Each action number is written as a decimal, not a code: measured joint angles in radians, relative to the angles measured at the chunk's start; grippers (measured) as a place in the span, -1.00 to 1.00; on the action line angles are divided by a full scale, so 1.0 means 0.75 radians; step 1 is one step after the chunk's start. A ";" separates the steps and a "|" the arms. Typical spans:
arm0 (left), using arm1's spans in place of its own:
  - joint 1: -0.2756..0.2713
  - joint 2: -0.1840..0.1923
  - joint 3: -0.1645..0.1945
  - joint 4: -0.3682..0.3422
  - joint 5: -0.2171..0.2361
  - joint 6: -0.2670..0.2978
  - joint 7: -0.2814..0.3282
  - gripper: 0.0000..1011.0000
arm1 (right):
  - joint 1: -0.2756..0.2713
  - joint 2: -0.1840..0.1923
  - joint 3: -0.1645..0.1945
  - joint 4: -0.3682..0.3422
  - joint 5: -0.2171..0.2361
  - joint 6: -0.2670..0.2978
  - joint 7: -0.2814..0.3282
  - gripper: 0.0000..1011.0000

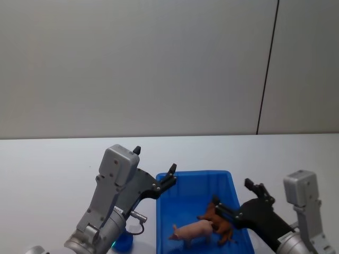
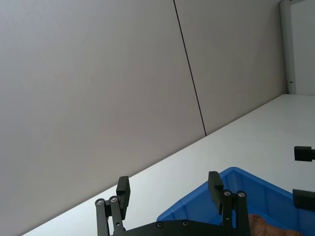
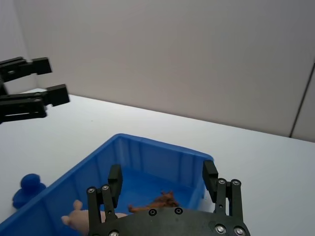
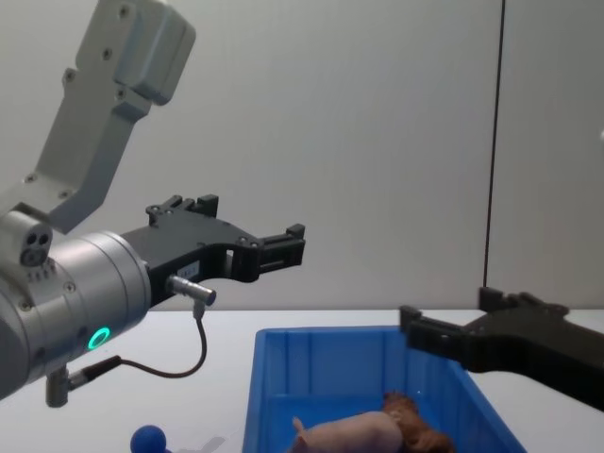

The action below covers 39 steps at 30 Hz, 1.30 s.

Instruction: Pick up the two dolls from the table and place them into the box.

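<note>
Both dolls lie inside the blue box (image 1: 193,174): the pale pink pig (image 1: 192,232) toward the near side, the brown shaggy doll (image 1: 214,213) just to its right, touching it. My left gripper (image 1: 154,162) hangs open and empty above the box's far left corner. Over the box's right side my right gripper (image 1: 233,194) is open too, just above the brown doll. The chest view shows the pig (image 4: 349,434) and brown doll (image 4: 415,427) on the box floor, the left gripper (image 4: 294,247) high up, the right gripper (image 4: 448,316) low over the rim (image 4: 321,332).
A small blue knob-shaped object (image 1: 124,241) sits on the white table (image 1: 53,164) just left of the box, under my left arm. Behind the table stands a plain grey wall. The tabletop stretches wide to both sides and behind the box.
</note>
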<state>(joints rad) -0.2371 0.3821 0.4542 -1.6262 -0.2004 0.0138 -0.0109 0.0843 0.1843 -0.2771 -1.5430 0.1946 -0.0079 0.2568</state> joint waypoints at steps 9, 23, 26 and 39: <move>0.000 0.000 0.000 0.000 0.000 0.000 0.000 0.98 | -0.040 0.020 0.021 -0.035 -0.002 -0.007 -0.134 0.98; 0.000 0.000 0.000 0.000 0.000 0.000 0.000 0.98 | -0.122 0.064 0.065 -0.096 0.009 -0.008 -0.346 0.98; 0.000 0.000 0.000 0.000 0.000 0.000 0.000 0.98 | -0.131 0.069 0.070 -0.103 0.011 -0.007 -0.369 0.98; 0.003 0.007 -0.011 -0.012 -0.005 0.045 -0.001 0.98 | -0.155 0.082 0.083 -0.120 0.016 -0.006 -0.425 0.98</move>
<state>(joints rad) -0.2349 0.3875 0.4460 -1.6349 -0.2045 0.0473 -0.0114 -0.0323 0.2459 -0.2145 -1.6331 0.2063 -0.0120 -0.0623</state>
